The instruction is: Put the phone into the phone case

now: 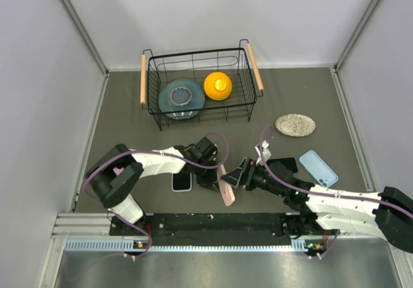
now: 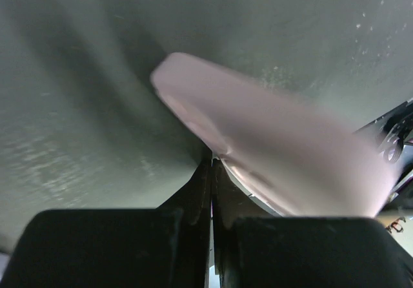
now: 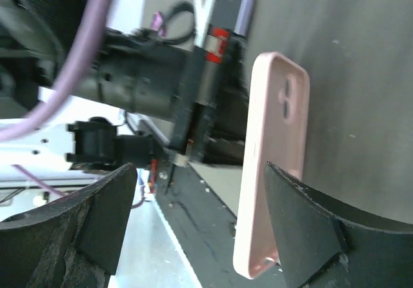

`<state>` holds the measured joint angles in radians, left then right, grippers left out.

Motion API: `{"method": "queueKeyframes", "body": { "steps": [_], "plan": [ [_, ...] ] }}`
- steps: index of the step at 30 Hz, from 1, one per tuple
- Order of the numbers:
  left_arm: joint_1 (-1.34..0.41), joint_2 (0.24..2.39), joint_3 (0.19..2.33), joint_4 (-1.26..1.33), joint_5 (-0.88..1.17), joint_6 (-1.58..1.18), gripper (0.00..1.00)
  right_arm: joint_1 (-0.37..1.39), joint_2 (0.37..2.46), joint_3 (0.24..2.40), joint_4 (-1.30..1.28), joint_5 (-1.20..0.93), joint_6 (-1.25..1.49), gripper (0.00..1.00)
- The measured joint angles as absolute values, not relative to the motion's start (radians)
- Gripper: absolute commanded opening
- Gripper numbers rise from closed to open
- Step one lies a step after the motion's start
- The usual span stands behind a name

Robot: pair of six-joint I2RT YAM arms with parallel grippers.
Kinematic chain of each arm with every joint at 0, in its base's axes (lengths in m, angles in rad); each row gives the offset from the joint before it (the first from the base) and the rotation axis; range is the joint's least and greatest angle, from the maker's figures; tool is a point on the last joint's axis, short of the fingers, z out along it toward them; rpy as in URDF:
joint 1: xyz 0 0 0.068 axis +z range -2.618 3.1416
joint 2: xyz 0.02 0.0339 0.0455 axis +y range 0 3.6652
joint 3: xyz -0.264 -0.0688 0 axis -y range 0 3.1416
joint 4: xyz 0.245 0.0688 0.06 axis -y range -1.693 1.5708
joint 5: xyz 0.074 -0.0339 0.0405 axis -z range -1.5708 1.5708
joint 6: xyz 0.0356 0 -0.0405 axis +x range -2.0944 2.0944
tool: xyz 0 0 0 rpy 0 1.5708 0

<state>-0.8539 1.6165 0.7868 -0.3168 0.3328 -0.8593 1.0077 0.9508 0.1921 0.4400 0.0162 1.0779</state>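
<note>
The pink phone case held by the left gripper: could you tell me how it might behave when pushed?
The pink phone case is a thin, empty shell, so probably light and somewhat bendy. The left gripper pinches only one edge, so a push could pivot it. Its matte skin seems fairly grippy.

Both arms have white links between chunky black joints: the left arm (image 1: pixel 151 162) at lower left, the right arm (image 1: pixel 335 204) at lower right. A purple cable (image 1: pixel 222 147) loops along each. The left tool (image 2: pixel 211 172) is smooth black, with a red tag (image 3: pixel 218 42) behind it. The right tool (image 3: pixel 200 236) has matte, grainy fingers (image 3: pixel 97 223).
</note>
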Motion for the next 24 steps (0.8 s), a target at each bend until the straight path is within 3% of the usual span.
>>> {"method": "queueKeyframes", "body": {
  "steps": [6, 17, 24],
  "plan": [
    [-0.888, 1.634, 0.787, -0.27, 0.352, -0.881, 0.0, 1.012, 0.962, 0.189, 0.539, -0.03, 1.089, 0.77],
    [-0.883, 1.634, 0.804, -0.297, 0.317, -0.881, 0.0, 1.012, 0.998, 0.19, 0.467, -0.032, 1.09, 0.76],
    [-0.878, 1.633, 0.804, -0.3, 0.313, -0.88, 0.0, 1.011, 0.966, 0.345, 0.071, 0.079, 0.968, 0.79]
  ]
}}
